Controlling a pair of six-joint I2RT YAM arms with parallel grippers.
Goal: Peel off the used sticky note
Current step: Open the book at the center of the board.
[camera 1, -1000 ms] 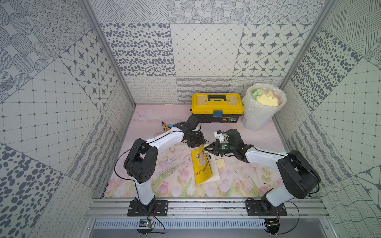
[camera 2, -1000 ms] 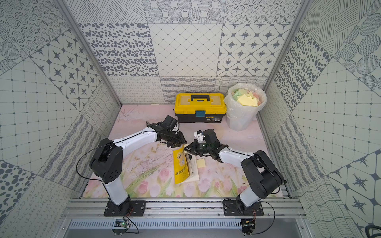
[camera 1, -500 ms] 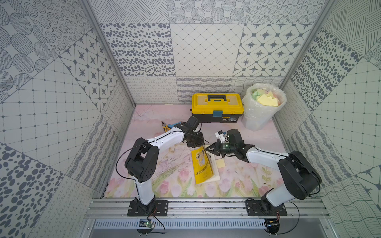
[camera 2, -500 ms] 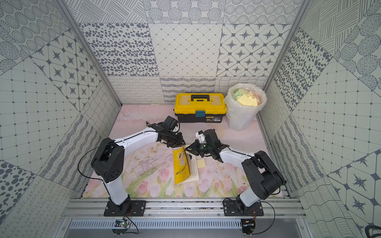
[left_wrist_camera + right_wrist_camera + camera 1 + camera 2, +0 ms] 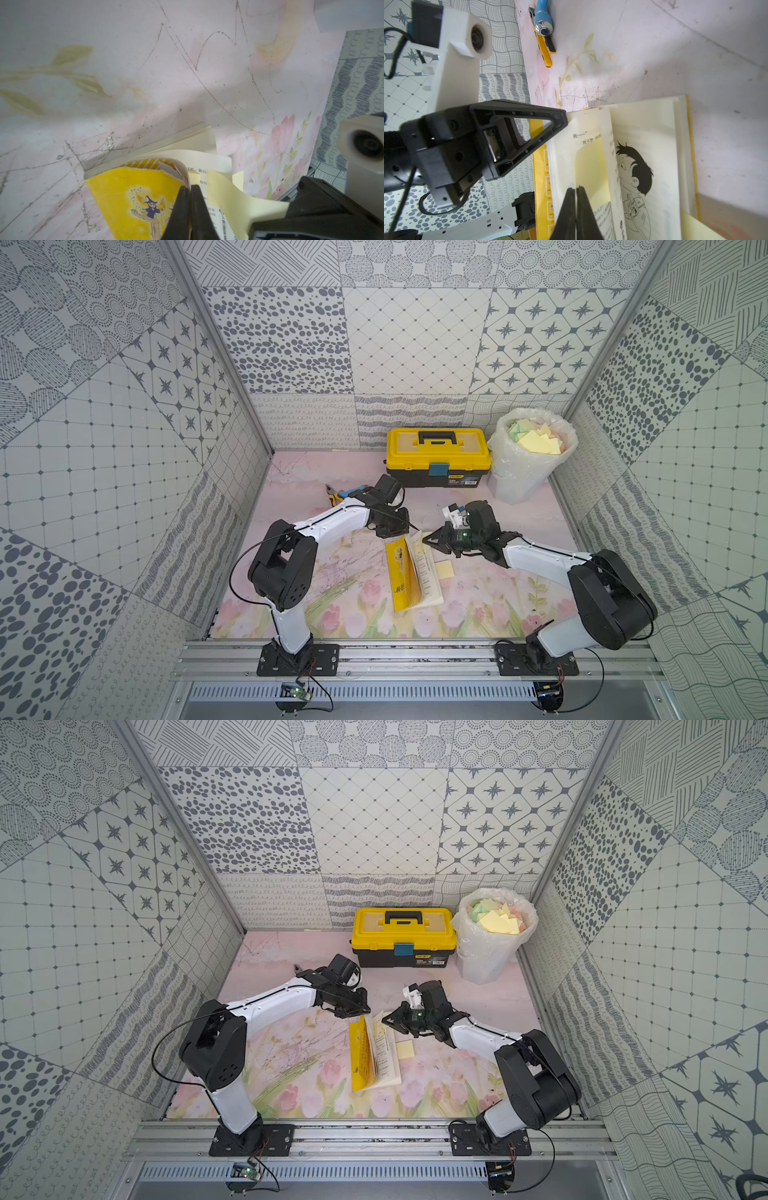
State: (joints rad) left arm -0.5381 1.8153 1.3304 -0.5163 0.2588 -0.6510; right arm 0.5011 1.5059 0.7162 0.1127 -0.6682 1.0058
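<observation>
Two grippers are meeting over the open yellow book (image 5: 409,576): our left gripper (image 5: 190,188) is sitting at the book's far edge with its jaws pressed together on the curled-up cover and first pages, and our right gripper (image 5: 576,189) is pinching the free edge of the used sticky note (image 5: 591,166). We're seeing that pale yellow note sticking to an inner page near the book's far end, while a loose note (image 5: 444,570) is lying just beside the book.
</observation>
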